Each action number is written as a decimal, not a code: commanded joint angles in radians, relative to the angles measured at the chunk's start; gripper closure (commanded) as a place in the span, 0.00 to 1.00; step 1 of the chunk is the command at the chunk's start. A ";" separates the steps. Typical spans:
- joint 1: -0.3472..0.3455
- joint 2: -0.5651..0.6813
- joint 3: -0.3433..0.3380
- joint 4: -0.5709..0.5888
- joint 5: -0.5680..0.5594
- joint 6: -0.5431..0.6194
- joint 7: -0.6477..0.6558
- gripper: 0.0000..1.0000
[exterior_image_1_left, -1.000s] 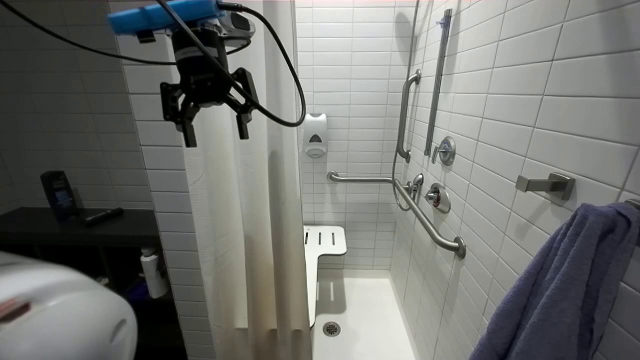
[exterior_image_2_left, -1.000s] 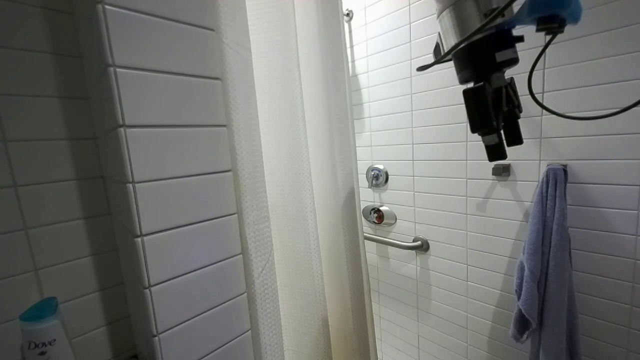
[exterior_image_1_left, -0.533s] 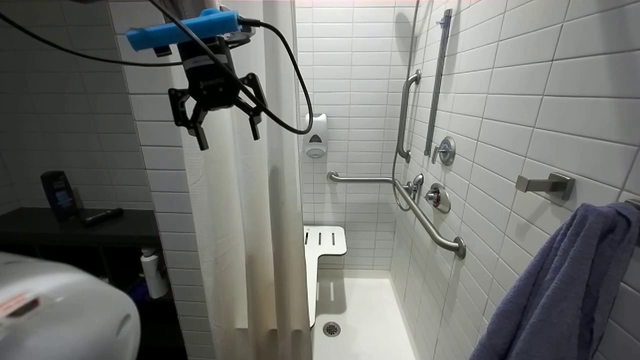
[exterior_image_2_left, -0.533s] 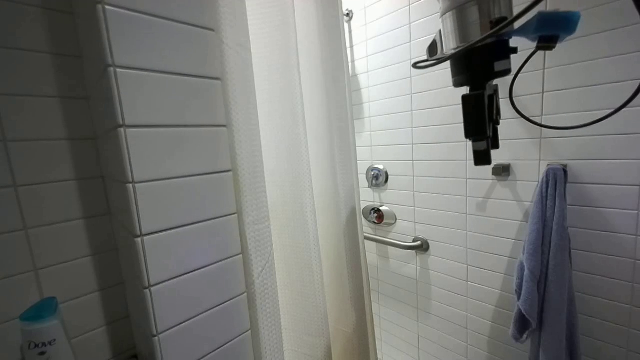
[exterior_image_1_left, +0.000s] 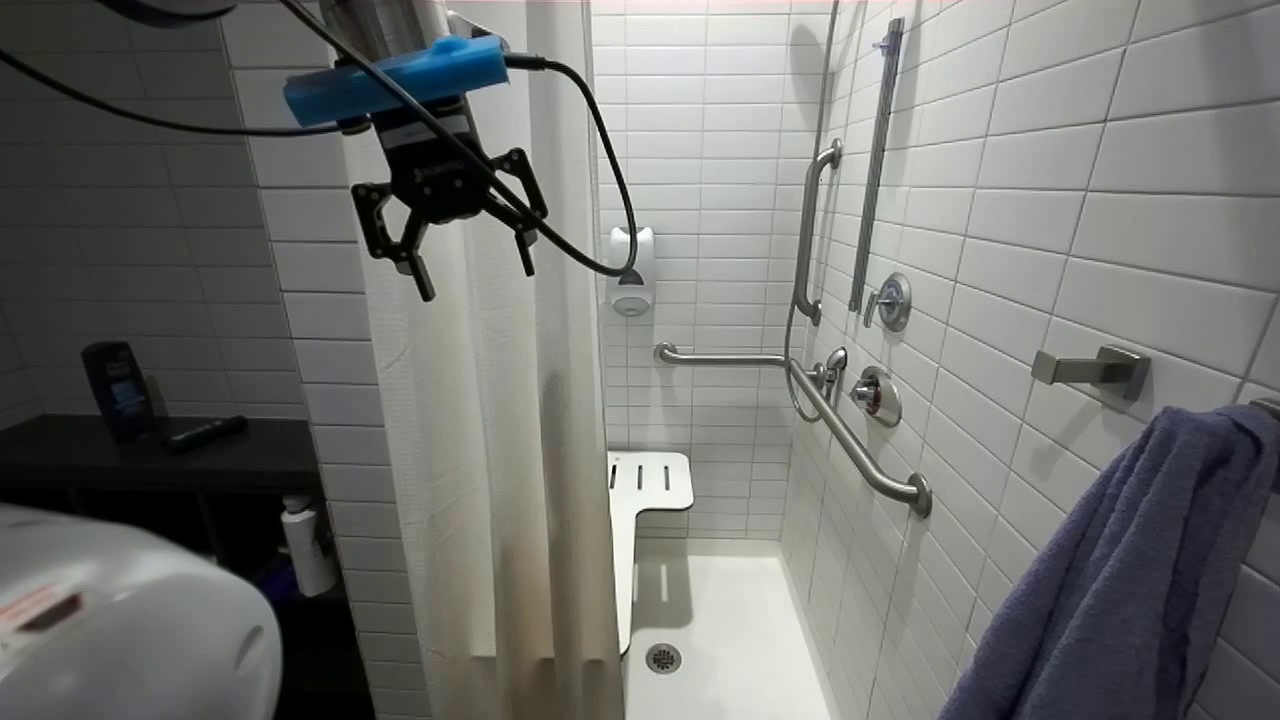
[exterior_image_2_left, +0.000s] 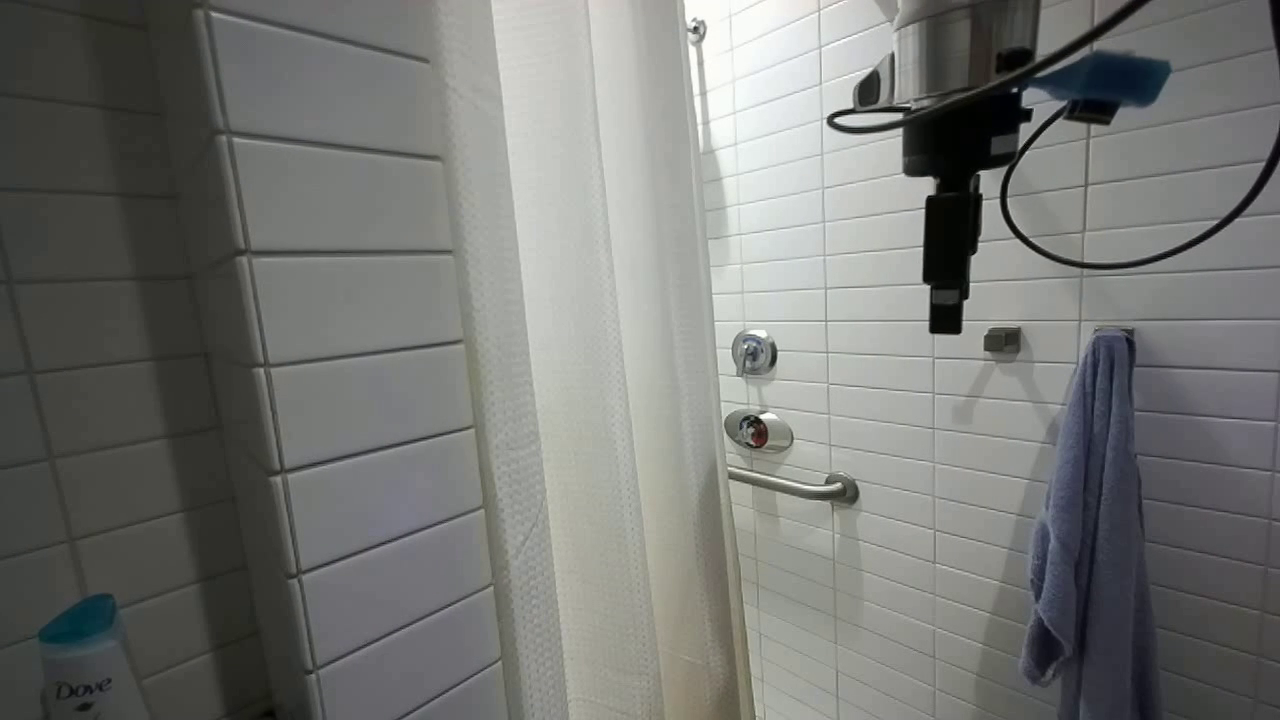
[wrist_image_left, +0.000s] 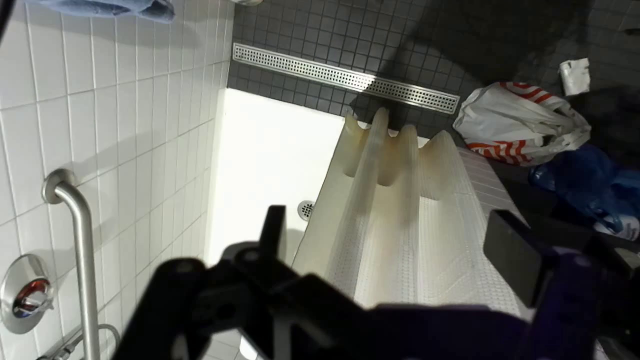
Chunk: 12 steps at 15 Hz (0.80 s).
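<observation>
Cream curtain (wrist_image_left: 387, 235) hangs beyond my empty gripper (exterior_image_1_left: 478, 285), its long folds running vertically, framed between wide-spread jaws.

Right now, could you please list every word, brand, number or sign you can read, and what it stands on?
"Dove": on the white bottle with the teal cap.
Too small or blurred to read: label on the dark bottle; reddish sticker on the white casing; faint marks on the gripper.
Red-and-white plastic bag: no word legible.
</observation>
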<state>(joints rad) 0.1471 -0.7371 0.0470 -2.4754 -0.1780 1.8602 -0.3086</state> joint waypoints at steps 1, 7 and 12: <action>0.010 -0.039 -0.015 -0.048 -0.039 0.099 -0.032 0.00; 0.026 -0.073 -0.016 0.198 -0.072 0.007 -0.125 0.00; 0.029 -0.149 -0.034 0.332 -0.109 -0.151 -0.224 0.00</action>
<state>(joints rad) 0.1618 -0.8543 0.0353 -2.1723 -0.2455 1.7819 -0.4808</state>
